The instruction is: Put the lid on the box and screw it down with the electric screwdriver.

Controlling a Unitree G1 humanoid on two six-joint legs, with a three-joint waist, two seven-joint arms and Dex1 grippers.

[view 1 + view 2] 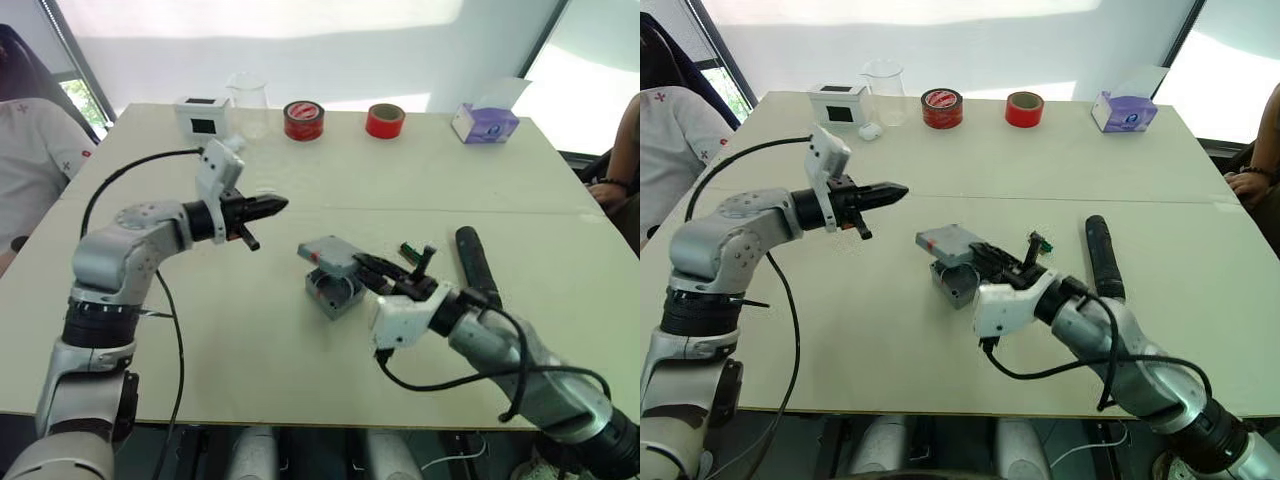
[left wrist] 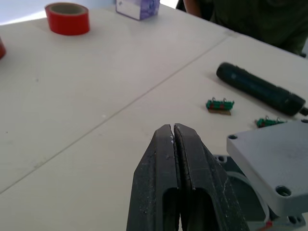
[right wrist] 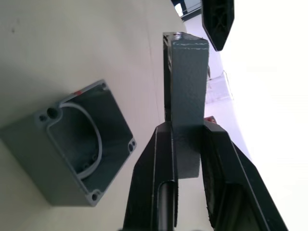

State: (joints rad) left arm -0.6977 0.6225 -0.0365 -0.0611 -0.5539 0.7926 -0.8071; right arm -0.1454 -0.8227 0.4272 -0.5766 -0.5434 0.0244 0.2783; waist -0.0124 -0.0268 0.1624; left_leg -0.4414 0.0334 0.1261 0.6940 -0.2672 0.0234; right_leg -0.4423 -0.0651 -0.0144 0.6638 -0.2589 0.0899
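The grey box (image 1: 335, 292) sits open-topped near the table's middle, its hollow inside visible in the right wrist view (image 3: 79, 144). My right gripper (image 1: 362, 266) is shut on one edge of the grey lid (image 1: 327, 252), holding it just above the box and a little tilted. The wrist view shows the lid (image 3: 188, 91) clamped edge-on between the fingers. My left gripper (image 1: 268, 208) is shut and empty, hovering to the left of the box and farther back. The black electric screwdriver (image 1: 475, 262) lies on the table right of the box.
Along the far edge stand a white box with a black screen (image 1: 203, 116), a clear beaker (image 1: 247, 98), two red tape rolls (image 1: 303, 120) (image 1: 385, 120) and a tissue box (image 1: 485, 122). Small green parts (image 2: 220, 105) lie between box and screwdriver. People sit at both sides.
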